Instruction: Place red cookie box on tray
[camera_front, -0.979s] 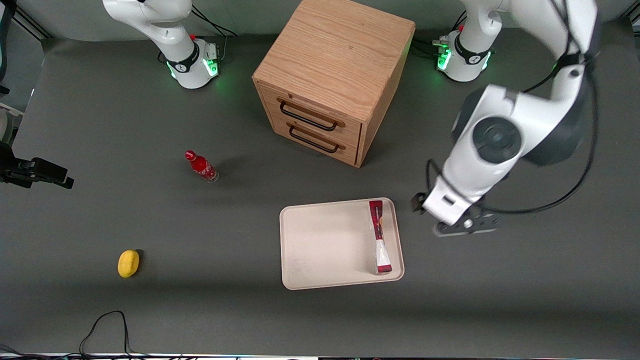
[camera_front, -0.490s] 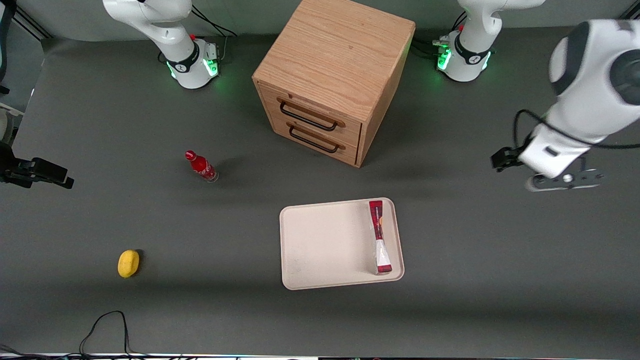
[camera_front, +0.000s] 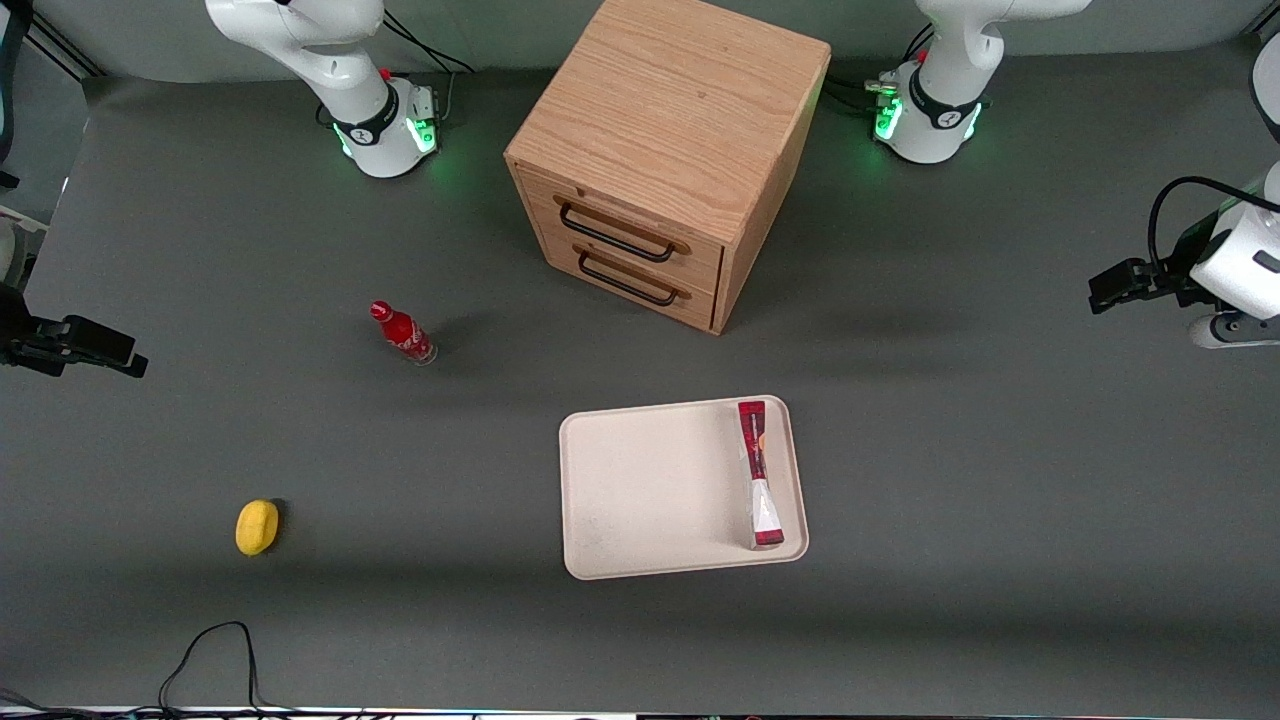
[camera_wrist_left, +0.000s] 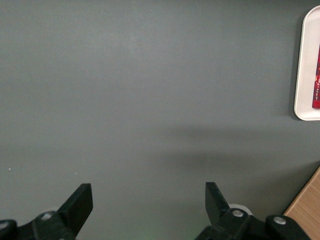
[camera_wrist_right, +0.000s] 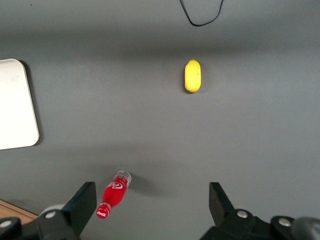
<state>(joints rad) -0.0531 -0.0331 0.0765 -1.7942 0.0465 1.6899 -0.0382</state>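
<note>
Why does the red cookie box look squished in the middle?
The red cookie box does look pinched near its white patch, as if dented. It lies flat on the tray, beside the rim at the working arm's end. The gripper hangs open over bare table, well away. Nothing else looks odd.

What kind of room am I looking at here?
Probably a robotics lab: a gripper with open fingers over a grey table, plus staged props, a red cookie box on a tray and a cabinet.
</note>
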